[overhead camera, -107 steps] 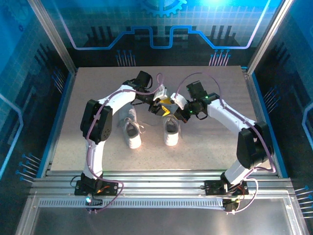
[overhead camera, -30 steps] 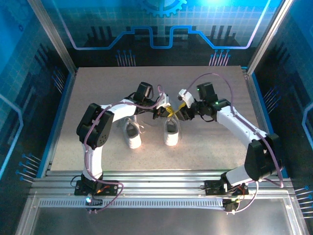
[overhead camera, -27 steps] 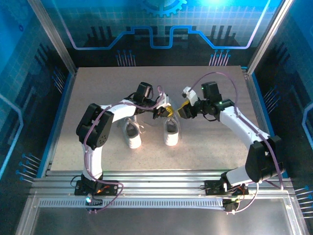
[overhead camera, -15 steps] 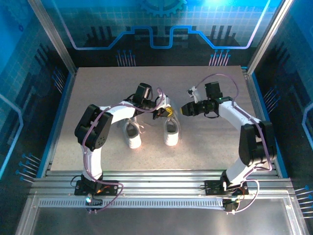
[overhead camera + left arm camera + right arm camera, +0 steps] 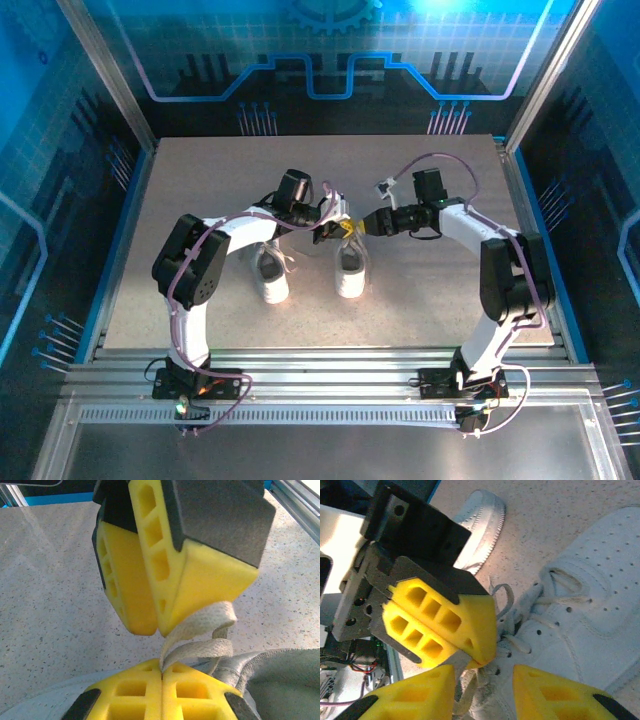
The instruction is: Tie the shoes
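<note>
1. While you line up the pull, note the speckled table [image 5: 180, 220]. The left shoe [image 5: 270, 272] and right shoe [image 5: 350, 270] sit side by side at its middle, with their long axes running near to far.
2. Your left gripper [image 5: 338, 228] hangs over the right shoe's far end, clamped tight on its lace [image 5: 200, 648].
3. Your right gripper [image 5: 370, 225] faces it from the right, almost touching. Its jaws are partway apart with the lace loop at their tips, and I can't confirm a firm pinch.
4. The lace runs left to right between the two grippers, so your right arm is nearer its free loop.
5. No brand or writing is readable.
</note>
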